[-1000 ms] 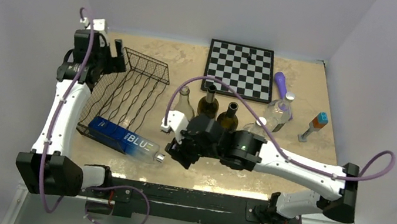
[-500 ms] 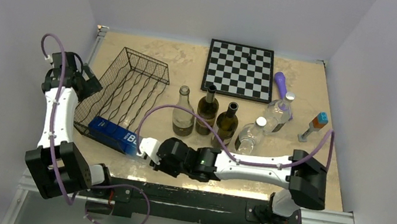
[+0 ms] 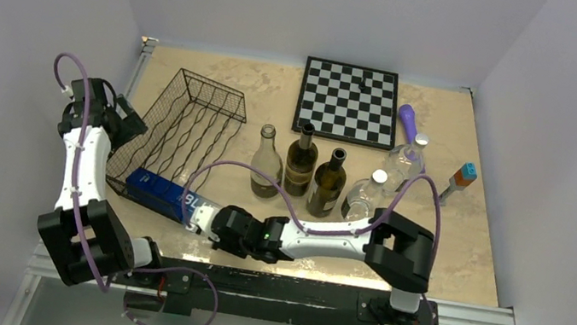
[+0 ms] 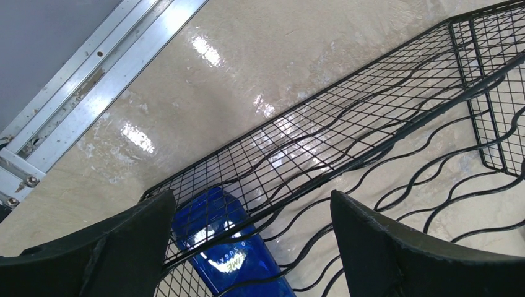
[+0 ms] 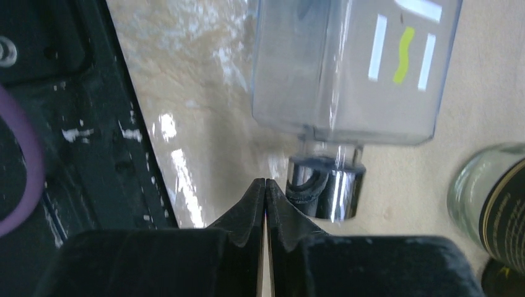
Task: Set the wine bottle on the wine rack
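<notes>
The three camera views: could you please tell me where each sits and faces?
Top external: above and behind the bases, looking down on the table; both arms show, with wine rack and blue bottle.
Left wrist: on the left arm, facing down at the rack; open left gripper frames it.
Right wrist: low over the table, facing the bottle's silver cap; shut right gripper beside it.
Shared: all three show the bottle.

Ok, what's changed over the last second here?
The left gripper pulled back from the wine rack's far end to its left side, open throughout. The right gripper swept left to the blue bottle's cap and closed, but it shut beside the cap, holding nothing. The blue bottle slid slightly left; the standing bottles and chessboard stayed put.
</notes>
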You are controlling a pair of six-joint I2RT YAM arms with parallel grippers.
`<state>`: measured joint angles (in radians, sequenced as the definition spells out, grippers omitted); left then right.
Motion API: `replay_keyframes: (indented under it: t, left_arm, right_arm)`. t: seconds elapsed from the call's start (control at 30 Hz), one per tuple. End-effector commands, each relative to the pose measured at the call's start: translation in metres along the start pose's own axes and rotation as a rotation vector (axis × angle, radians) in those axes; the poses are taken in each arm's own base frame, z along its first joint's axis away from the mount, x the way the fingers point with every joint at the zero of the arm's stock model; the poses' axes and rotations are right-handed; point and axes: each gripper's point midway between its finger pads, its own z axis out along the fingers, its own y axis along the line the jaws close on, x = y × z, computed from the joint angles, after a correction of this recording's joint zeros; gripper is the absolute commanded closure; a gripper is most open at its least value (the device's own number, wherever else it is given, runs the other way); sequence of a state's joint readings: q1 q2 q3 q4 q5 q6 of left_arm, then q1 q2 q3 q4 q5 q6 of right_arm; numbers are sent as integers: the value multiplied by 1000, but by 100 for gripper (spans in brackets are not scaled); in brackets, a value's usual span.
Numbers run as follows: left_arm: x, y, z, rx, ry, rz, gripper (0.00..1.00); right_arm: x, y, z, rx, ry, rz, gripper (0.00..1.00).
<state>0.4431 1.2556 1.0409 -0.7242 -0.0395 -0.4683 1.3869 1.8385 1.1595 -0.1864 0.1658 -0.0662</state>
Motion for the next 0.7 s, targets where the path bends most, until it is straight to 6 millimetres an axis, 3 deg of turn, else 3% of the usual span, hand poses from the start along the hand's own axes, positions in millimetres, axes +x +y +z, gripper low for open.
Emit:
replay_keyframes:
  t: [0.0, 0.3, 0.5, 0.67]
  left_arm:
    - [7, -10, 7, 49, 52, -31, 2]
    - [16, -12, 12, 73, 80, -29, 2]
    - [11, -14, 12, 76, 63, -39, 3]
    - [1, -15, 7, 72, 34, -36, 3]
  right_arm:
    - [-54, -4, 5, 15, -132, 15, 96]
    - [-98, -1, 11, -6, -223, 11, 95]
    - [-92, -1, 7, -6, -212, 32, 90]
    - [-94, -7, -14, 9, -228, 40, 71]
